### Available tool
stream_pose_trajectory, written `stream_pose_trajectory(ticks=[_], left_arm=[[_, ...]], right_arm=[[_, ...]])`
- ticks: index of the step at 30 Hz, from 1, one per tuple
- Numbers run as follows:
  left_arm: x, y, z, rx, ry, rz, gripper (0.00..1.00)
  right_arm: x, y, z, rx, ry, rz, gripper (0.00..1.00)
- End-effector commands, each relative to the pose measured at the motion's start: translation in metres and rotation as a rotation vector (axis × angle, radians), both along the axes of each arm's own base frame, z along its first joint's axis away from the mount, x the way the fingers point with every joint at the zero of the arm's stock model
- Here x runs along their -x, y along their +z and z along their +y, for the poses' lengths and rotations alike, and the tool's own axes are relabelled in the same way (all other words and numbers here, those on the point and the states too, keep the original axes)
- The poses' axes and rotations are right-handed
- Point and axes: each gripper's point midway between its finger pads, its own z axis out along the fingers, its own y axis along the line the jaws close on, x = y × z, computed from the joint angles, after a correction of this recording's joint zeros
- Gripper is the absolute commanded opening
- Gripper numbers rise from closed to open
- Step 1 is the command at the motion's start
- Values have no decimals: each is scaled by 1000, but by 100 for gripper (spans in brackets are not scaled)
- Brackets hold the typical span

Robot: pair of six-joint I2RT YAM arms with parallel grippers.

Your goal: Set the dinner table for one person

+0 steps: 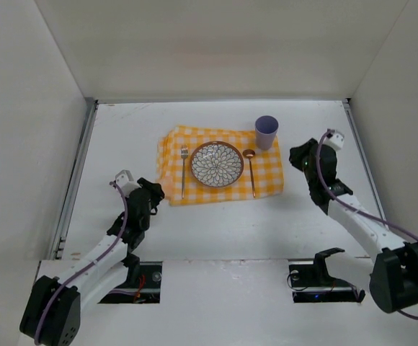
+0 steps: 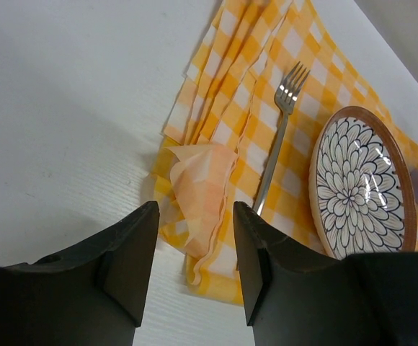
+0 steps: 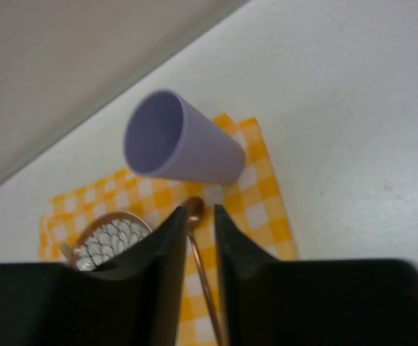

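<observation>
On the white dinner table [image 1: 122, 137] lies a yellow-and-white checked cloth [image 1: 270, 173]. On it rest a flower-patterned plate [image 1: 217, 164], a fork [image 1: 184, 169] to its left, a copper spoon [image 1: 251, 171] to its right and a lilac cup [image 1: 267, 132] at the far right corner. My left gripper [image 1: 155, 193] hovers just off the cloth's near left corner, open [image 2: 194, 245], with a folded-up flap of cloth [image 2: 202, 191] beyond its fingertips and nothing held. My right gripper [image 1: 297, 157] hangs right of the cloth. Its jaws [image 3: 198, 216] are narrowly apart and empty, with the spoon [image 3: 194, 213] and cup [image 3: 180, 140] lying beyond.
Thin grey rails [image 1: 76, 173] run along the table's left and right edges, with white walls around three sides. The cloth's left side [image 2: 227, 79] is bunched in pleats. Bare white tabletop [image 1: 216, 231] lies between the cloth and the arm bases.
</observation>
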Motion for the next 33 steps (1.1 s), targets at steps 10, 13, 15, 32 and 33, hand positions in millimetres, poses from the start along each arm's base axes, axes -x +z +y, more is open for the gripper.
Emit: stream_pose_trajectory(ticks=[10, 13, 15, 32, 33], left_arm=[[9, 10, 25, -69, 123, 105, 43], [20, 2, 28, -74, 138, 163, 45], [26, -2, 34, -77, 164, 180, 47], [28, -13, 50, -56, 223, 238, 47], [27, -13, 49, -57, 221, 239, 47]], right_arm=[[62, -90, -9, -109, -79, 7, 41], [60, -90, -6, -137, -56, 2, 52], [60, -89, -6, -145, -52, -3, 55], [69, -72, -9, -182, -61, -79, 62], [68, -75, -10, -182, -63, -71, 62]])
